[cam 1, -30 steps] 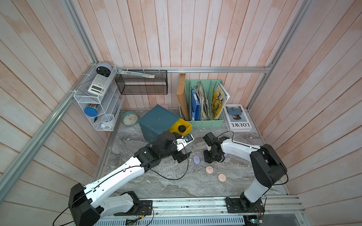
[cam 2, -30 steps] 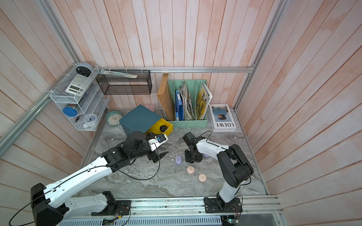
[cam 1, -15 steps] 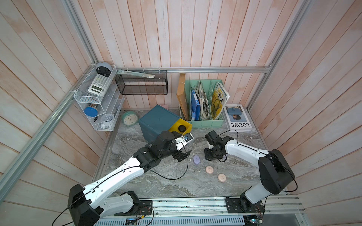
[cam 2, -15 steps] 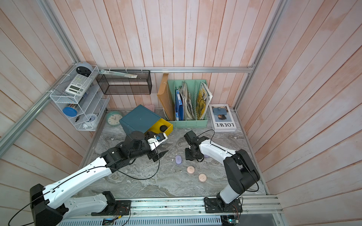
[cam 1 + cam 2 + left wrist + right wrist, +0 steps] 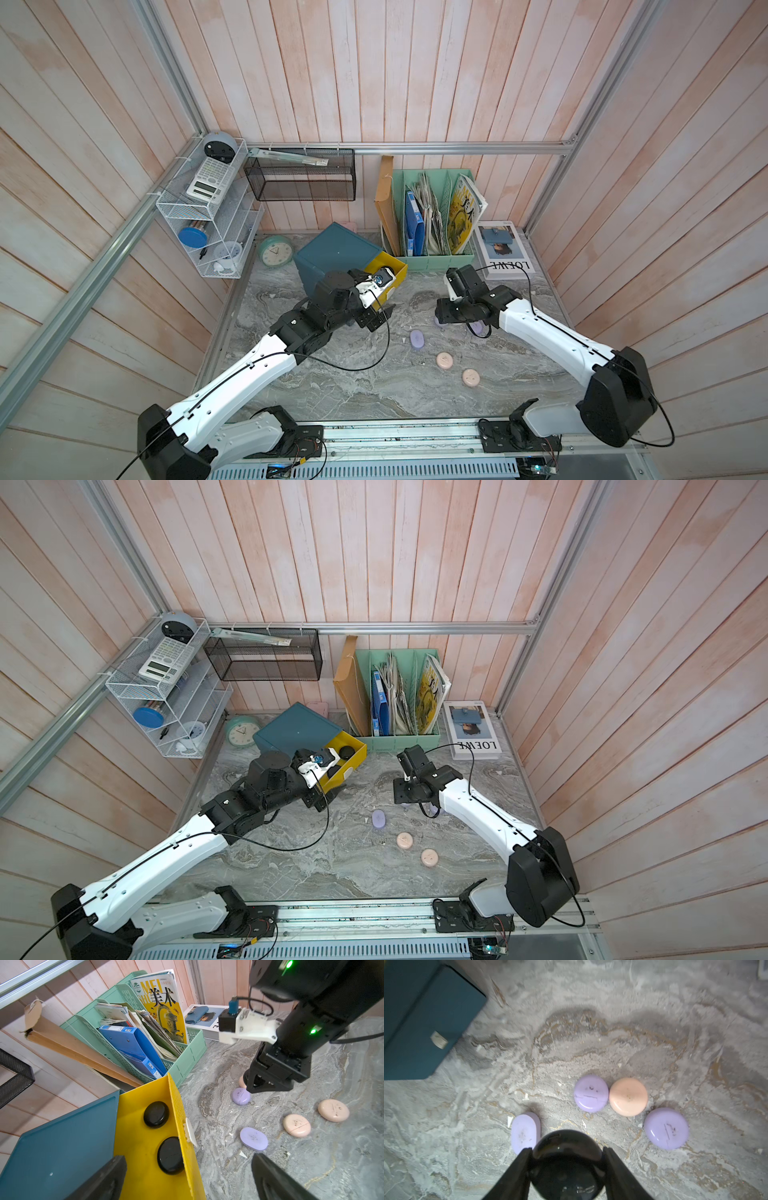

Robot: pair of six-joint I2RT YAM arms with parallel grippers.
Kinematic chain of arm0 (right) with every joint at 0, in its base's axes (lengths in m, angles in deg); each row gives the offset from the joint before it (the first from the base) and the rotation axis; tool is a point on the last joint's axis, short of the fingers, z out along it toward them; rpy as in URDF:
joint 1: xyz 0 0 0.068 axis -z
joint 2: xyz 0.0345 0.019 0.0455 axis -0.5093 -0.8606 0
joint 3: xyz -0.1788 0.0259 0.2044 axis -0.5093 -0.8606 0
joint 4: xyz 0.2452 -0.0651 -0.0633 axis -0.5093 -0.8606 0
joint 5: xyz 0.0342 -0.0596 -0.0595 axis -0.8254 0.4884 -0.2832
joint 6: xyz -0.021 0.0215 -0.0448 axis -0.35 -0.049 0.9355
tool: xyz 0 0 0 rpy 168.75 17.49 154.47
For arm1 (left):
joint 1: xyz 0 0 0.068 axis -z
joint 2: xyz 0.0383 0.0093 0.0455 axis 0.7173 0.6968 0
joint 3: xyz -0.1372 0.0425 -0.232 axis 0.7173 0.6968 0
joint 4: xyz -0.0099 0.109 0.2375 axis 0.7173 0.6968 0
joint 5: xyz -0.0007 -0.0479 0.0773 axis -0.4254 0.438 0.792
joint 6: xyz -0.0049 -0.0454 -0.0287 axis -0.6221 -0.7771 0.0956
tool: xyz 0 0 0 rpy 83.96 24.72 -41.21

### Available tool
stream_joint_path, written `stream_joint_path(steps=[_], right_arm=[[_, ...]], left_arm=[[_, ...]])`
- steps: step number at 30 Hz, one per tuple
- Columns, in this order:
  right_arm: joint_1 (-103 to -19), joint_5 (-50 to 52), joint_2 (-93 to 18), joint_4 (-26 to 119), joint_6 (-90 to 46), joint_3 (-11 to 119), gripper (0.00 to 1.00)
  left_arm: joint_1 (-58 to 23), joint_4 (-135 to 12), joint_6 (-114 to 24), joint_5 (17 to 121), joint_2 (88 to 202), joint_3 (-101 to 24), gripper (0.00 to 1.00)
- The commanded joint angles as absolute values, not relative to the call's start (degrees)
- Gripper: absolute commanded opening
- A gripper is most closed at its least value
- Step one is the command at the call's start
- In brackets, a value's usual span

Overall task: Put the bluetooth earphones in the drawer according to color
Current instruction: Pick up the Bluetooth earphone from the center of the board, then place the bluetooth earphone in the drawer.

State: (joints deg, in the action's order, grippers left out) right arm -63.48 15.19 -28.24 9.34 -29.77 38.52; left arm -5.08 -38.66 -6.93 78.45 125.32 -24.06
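The teal drawer chest (image 5: 336, 253) stands at the back with its yellow drawer (image 5: 133, 1118) pulled out. Two black earphone cases (image 5: 156, 1114) (image 5: 170, 1155) lie in that drawer. My left gripper (image 5: 189, 1158) is open, straddling the drawer's front wall. My right gripper (image 5: 566, 1149) is shut on a third black case (image 5: 566, 1165), above the table. Below it lie lilac cases (image 5: 591, 1093) (image 5: 666, 1128) (image 5: 525, 1132) and a pink case (image 5: 628, 1096). Two more pink cases (image 5: 444, 360) (image 5: 471, 377) sit nearer the front.
A mint file rack (image 5: 432, 262) with books stands right of the chest. A LOEWE book (image 5: 505, 249) lies in the back right corner. A round clock (image 5: 275, 251), a white wire shelf (image 5: 208, 216) and a black mesh basket (image 5: 301, 176) line the back left.
The right arm's elbow has swung outward to the right and front, while its gripper stayed over the cluster of cases. The left arm has barely moved.
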Motion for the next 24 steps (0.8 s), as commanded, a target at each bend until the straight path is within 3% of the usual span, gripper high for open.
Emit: stream_joint_path(steps=[1,16,24], right_arm=[[-63.76,16.47,-26.29,10.81,-28.29,41.11,0.0],[-67.35,14.06,-26.59,23.1,-23.9,48.62,0.0],[-69.31,10.6,-32.36,22.58,-21.46,57.54,0.0]], left_arm=[[-6.47,-39.91,-7.93,78.26,124.3,-23.61,1.0],[-13.79,-40.83,-8.98,76.69,123.14,-23.23,1.0],[-16.89,-40.83,-9.15,76.25,122.75,-23.28,1.0]])
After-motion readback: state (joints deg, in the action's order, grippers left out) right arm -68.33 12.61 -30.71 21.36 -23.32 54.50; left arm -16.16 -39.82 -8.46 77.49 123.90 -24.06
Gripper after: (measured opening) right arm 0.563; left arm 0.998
